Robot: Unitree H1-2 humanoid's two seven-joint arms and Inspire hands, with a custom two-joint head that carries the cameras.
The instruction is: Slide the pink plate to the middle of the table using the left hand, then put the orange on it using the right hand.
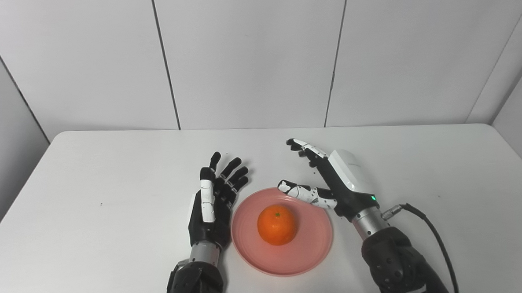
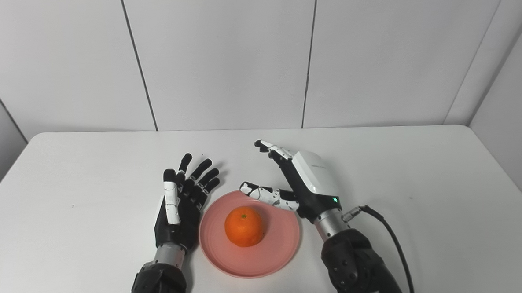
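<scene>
The pink plate lies on the white table near the front middle. An orange rests on the plate's centre, stem up. My left hand stands just left of the plate's rim, open, fingers spread and pointing away, holding nothing. My right hand hovers at the plate's far right edge, open, its thumb reaching over the rim toward the orange without touching it. In the right eye view the orange sits between the left hand and the right hand.
The white table runs back to grey wall panels. A black cable trails from my right wrist across the table toward the front right.
</scene>
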